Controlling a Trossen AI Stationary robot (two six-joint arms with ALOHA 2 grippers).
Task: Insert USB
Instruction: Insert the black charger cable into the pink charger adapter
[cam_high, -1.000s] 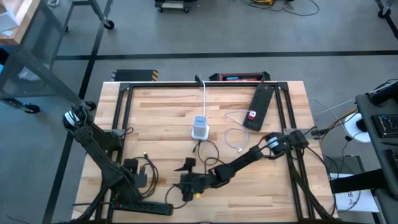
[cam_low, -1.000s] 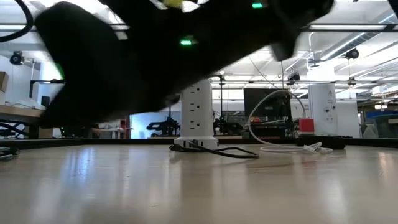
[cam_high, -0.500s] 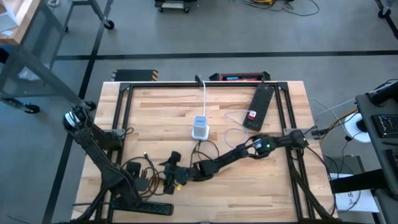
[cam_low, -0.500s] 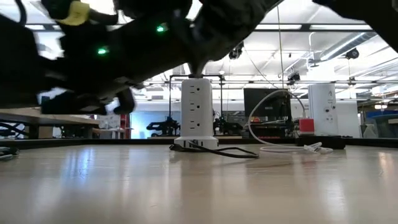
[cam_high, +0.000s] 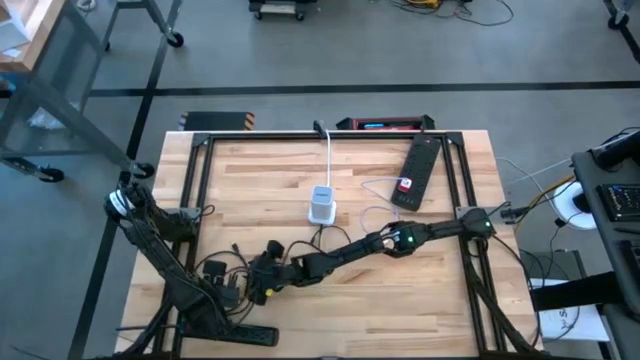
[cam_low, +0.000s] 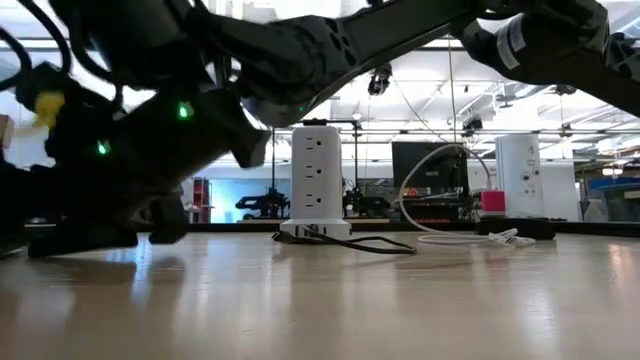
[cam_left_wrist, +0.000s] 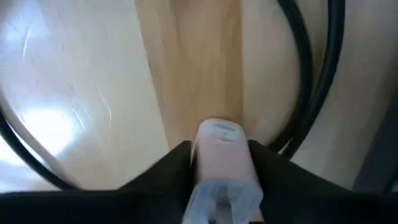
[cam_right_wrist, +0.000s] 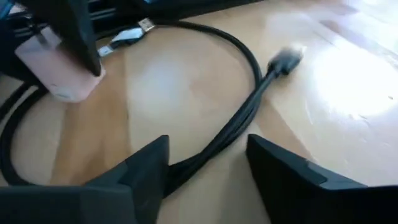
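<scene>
**Wrist views: adapter held, cable plug lying ahead of the right fingers**

Left wrist view shows the left gripper with its two dark fingers pressed against both sides of a pale adapter, gripping it. In the high view this gripper sits at the lower left of the frame, low over the table.

The right arm reaches across from the right edge, so the right gripper lies just beside the left one. Its fingers stand apart, with a black cable running loosely between them, unclamped.

1. Key relation: the cable's dark plug lies out ahead of the right fingers. Its long axis follows the cable, pointing away from the gripper.
2. The adapter is off to one side of that plug, not in line with it. The plug would probably need lifting and turning toward the adapter.
3. A silver plug lies just beside the adapter. Which plug is intended cannot be told.

Obstructions: the cable loop curls around the work area and could snag. The white socket tower and the black power strip stand well apart, toward the upper centre and upper right.
</scene>
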